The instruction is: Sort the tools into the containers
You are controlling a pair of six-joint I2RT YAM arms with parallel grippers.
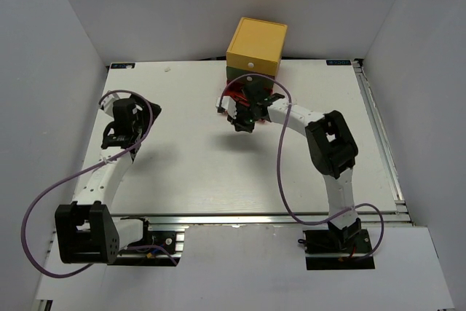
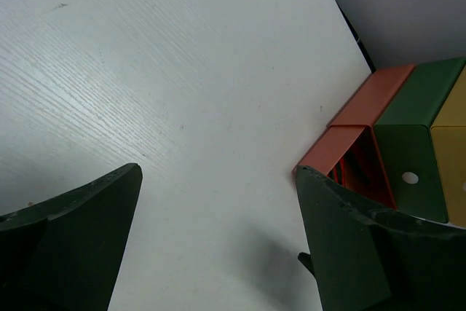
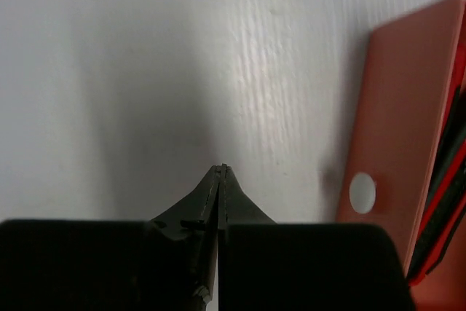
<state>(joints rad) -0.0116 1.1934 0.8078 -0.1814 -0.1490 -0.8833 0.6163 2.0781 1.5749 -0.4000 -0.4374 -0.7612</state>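
Observation:
The containers are stacked at the back middle: a yellow drawer box (image 1: 255, 45) on top, a green one (image 2: 415, 125) under it, and an orange-red drawer (image 3: 397, 129) pulled out at the bottom. Red-and-black handled tools (image 3: 445, 202) lie inside the open drawer. My right gripper (image 3: 220, 172) is shut with nothing between its fingers. It hovers over bare table just left of the drawer's front and its white knob (image 3: 362, 192). From above, the right gripper (image 1: 243, 123) sits just in front of the drawer. My left gripper (image 2: 218, 172) stands open and empty over the table at the left (image 1: 125, 127).
The white table (image 1: 189, 165) is walled by grey panels on the left, back and right. A metal rail (image 1: 291, 218) runs along its near edge. Purple cables loop off both arms. The left gripper's right finger (image 2: 342, 238) overlaps the drawer stack in its own view.

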